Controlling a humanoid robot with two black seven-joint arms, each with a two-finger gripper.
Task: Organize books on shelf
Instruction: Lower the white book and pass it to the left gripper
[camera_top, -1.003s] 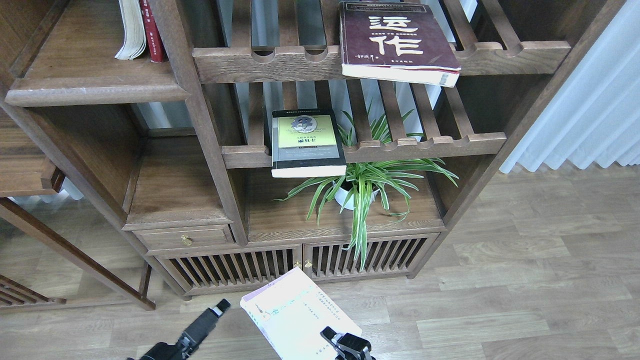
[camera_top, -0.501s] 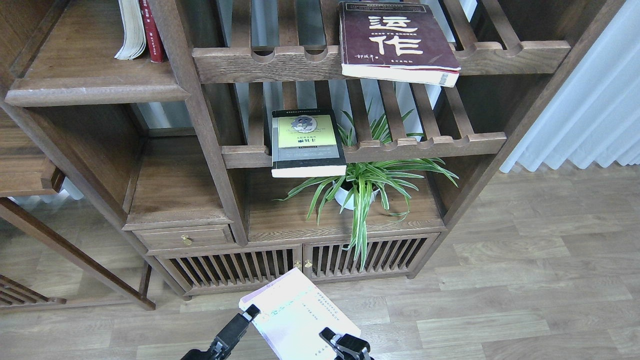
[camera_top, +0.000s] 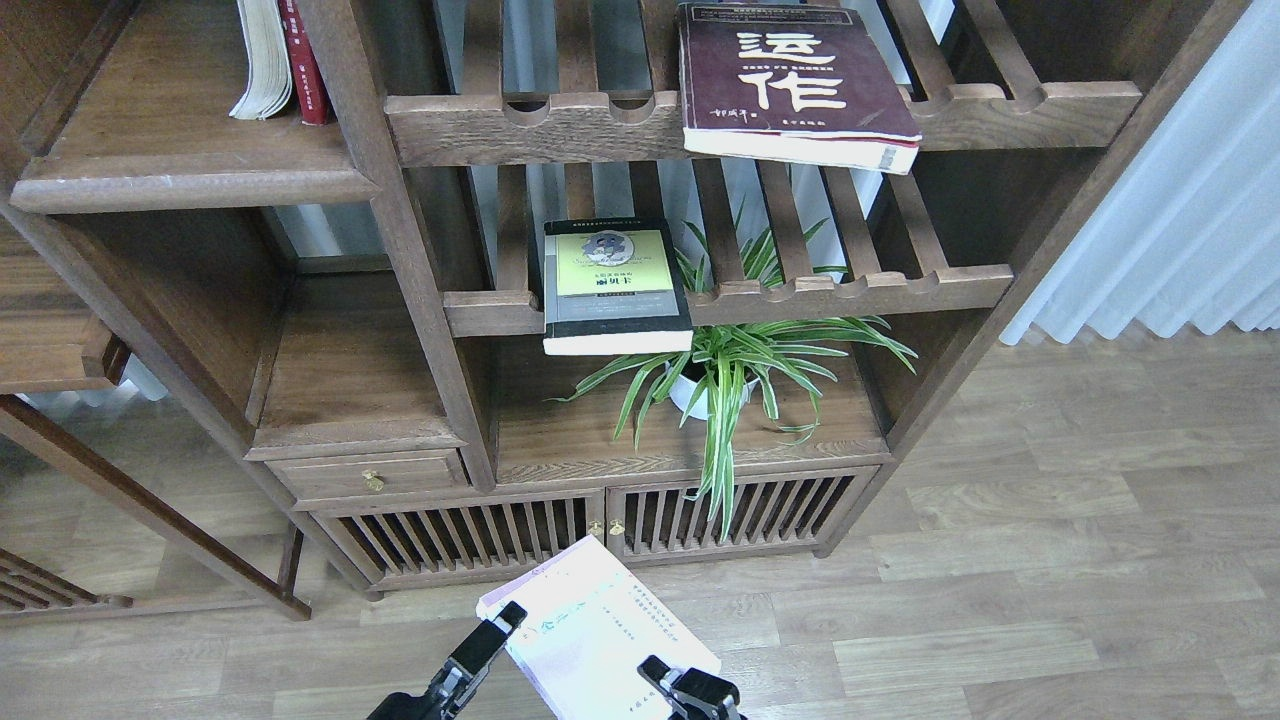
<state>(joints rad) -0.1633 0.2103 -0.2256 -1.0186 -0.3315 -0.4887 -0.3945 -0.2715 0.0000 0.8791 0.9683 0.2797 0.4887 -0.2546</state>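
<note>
The pale lavender-white book (camera_top: 590, 625) is held off the floor at the bottom centre. My right gripper (camera_top: 690, 690) is shut on its lower right part. My left gripper (camera_top: 492, 632) touches the book's left edge; its fingers cannot be told apart. The maroon book (camera_top: 790, 80) lies flat on the upper slatted rack and overhangs its front rail. The black-grey book with the yellow-green panel (camera_top: 612, 285) lies on the lower slatted rack. The solid shelf (camera_top: 190, 185) is at the upper left, far above both grippers.
Two upright books (camera_top: 280, 60) stand at the right end of the solid shelf. A spider plant in a white pot (camera_top: 715, 375) sits below the lower rack. A white curtain (camera_top: 1180, 200) hangs at the right. A wooden frame (camera_top: 150, 510) stands at the left.
My left gripper has moved right until it touches the pale book's left edge. The right gripper and the book have barely moved.
</note>
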